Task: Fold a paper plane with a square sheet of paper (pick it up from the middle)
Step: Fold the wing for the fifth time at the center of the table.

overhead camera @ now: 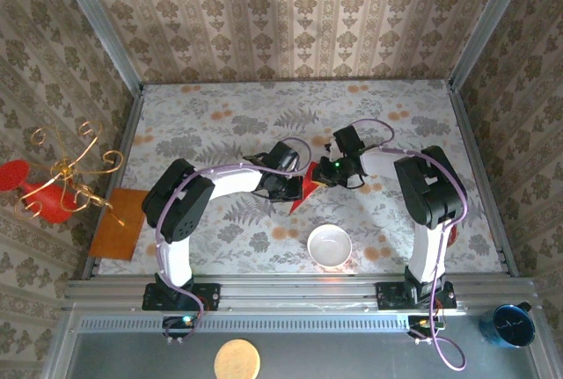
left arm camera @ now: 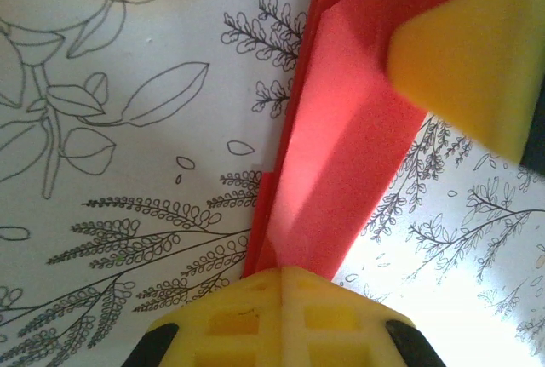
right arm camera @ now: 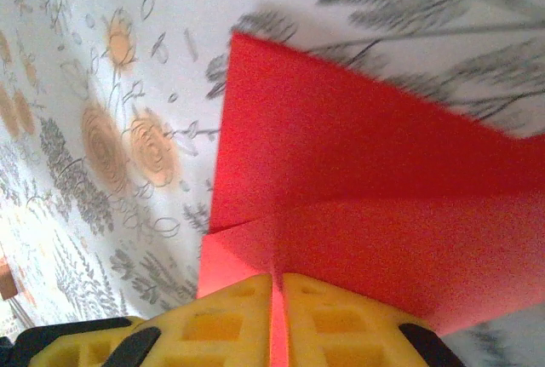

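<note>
The red sheet of paper [overhead camera: 302, 191] is folded into a narrow, layered strip in the middle of the flowered table, between my two grippers. In the left wrist view the paper [left arm camera: 341, 154] runs up from my left gripper [left arm camera: 283, 272], whose yellow jaws are pressed together on its near end. The right gripper's yellow finger [left arm camera: 477, 52] shows at that strip's far end. My right gripper [right arm camera: 277, 286] is slightly open at the paper [right arm camera: 358, 180], a thin red edge showing between its jaws, with a crease running sideways just beyond them. From above, the left gripper [overhead camera: 288, 182] and right gripper [overhead camera: 329, 171] stand close together.
A white bowl [overhead camera: 329, 244] stands near the front edge, just below the paper. An orange-brown board [overhead camera: 121, 222] lies at the table's left edge, beside a red ornament with gold wire curls [overhead camera: 53, 187]. A blue cup [overhead camera: 512, 324] and a yellow disc [overhead camera: 237, 361] sit off the table.
</note>
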Available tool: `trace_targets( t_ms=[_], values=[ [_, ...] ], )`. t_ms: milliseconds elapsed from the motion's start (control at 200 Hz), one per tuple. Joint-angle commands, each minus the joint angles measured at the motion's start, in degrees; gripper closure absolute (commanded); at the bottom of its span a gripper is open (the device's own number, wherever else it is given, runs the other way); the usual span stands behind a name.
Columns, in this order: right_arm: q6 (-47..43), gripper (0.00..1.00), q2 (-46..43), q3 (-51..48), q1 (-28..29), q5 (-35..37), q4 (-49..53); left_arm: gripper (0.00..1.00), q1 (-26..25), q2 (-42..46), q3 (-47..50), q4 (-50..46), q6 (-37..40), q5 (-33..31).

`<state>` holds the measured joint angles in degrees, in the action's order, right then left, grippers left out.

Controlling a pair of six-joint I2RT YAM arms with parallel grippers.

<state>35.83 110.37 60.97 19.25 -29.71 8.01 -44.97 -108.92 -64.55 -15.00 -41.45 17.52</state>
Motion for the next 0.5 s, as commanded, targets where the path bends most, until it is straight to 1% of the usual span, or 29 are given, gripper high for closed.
trace_targets(
  t_ms=[0, 335, 495],
  values=[
    [-2.40, 0.85, 1.23, -1.64, -3.01, 1.15, -3.07, 1.00, -0.24, -2.85, 1.67, -8.53, -0.81, -2.18],
    [-1.38, 0.85, 4.92, 0.05, -10.66, 0.55, -7.44, 1.00, -0.18, -3.32, 2.77, -8.07, -0.86, -1.62],
    [-1.53, 0.85, 1.98, 0.64, -11.86, 0.87, -7.17, 1.00, -0.16, -3.78, 2.16, -7.94, -0.47, -1.35]
  ],
)
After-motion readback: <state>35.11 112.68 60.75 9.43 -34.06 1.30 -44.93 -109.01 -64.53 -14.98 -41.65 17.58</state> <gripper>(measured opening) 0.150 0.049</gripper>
